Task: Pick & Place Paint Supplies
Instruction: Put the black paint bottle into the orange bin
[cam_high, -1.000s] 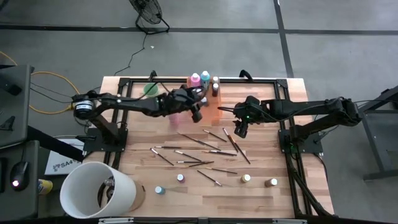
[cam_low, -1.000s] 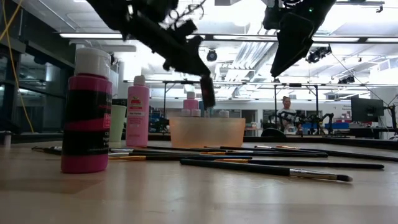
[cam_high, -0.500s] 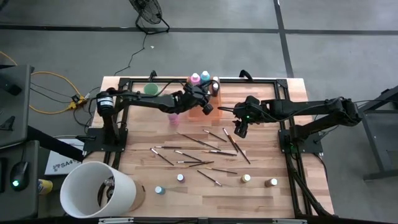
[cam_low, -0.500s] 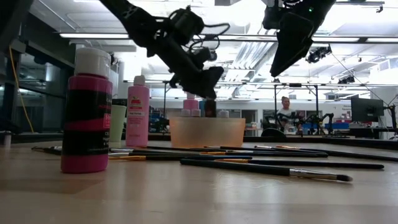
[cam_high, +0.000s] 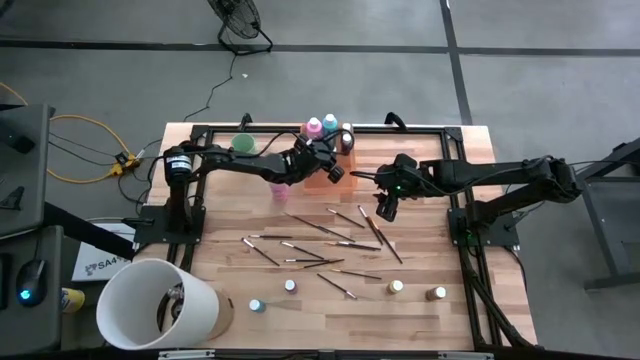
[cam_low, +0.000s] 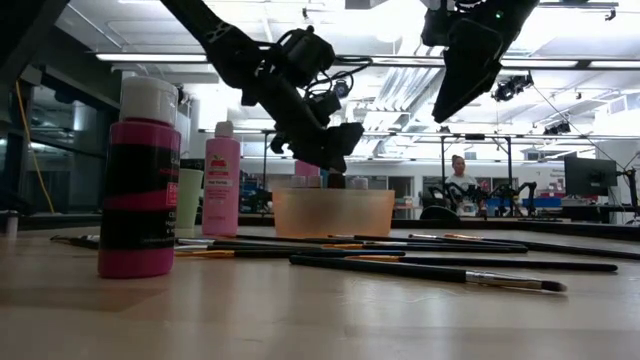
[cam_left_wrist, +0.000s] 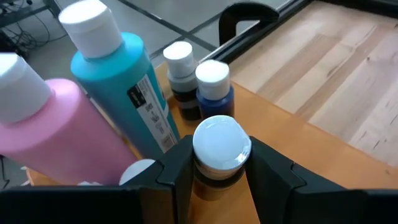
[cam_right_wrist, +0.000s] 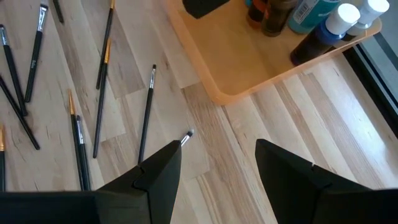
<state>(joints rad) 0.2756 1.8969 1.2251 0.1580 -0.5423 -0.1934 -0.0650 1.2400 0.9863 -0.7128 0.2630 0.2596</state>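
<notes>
On the left of the table a large white bucket (cam_high: 157, 305) stands at the near corner, and a pink bottle (cam_low: 138, 178) stands alone on the wood, just beside the tray. The left gripper (cam_left_wrist: 217, 163) hangs over the translucent orange tray (cam_high: 322, 176) with its jaws pinching a tiny dark bottle with a pale cap (cam_left_wrist: 221, 146); the bottle is low over the tray, just beside the teal bottle (cam_left_wrist: 121, 81), another pink bottle (cam_left_wrist: 46, 134) and two small capped bottles (cam_left_wrist: 208, 84) already inside. The step in hand looks like placing this small bottle. The next move calls for lowering it to the tray floor without knocking its neighbours, then spreading the jaws and lifting straight up. Towards the middle, thin dark-handled brushes (cam_high: 330, 240) lie scattered, with four more tiny bottles (cam_high: 290, 285) along the near edge, not yet collected. On the right, the right gripper (cam_right_wrist: 217, 163) hovers above the brushes, jaws spread and empty, near the tray's corner.
</notes>
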